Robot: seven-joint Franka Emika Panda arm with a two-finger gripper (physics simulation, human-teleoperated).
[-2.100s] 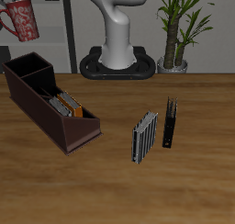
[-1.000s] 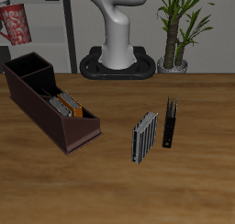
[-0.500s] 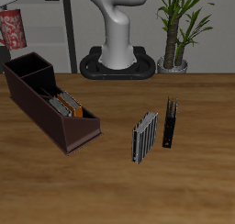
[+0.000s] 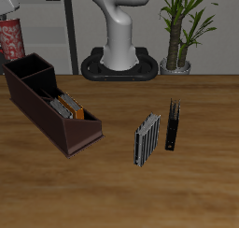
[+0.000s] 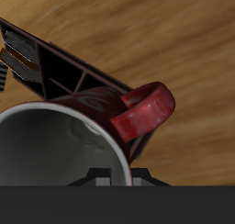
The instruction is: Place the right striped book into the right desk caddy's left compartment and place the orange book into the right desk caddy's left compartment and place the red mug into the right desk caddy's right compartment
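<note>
The red mug hangs in the air above and behind the caddy's taller end, with my gripper shut on its top. Close up in the wrist view, the red mug shows its white inside and its loop handle. Below it lies the right desk caddy, a long maroon box; the caddy also shows in the wrist view. Its squarish right compartment holds nothing. In the longer slanted section stand a striped book and the orange book.
Another striped book stands on the table's middle, with a slim black book just beside it. The robot base and a potted plant stand at the back.
The mug has drifted toward the picture's edge and turned in my grip, its handle swinging out of the exterior view. The books and caddy have not moved.
</note>
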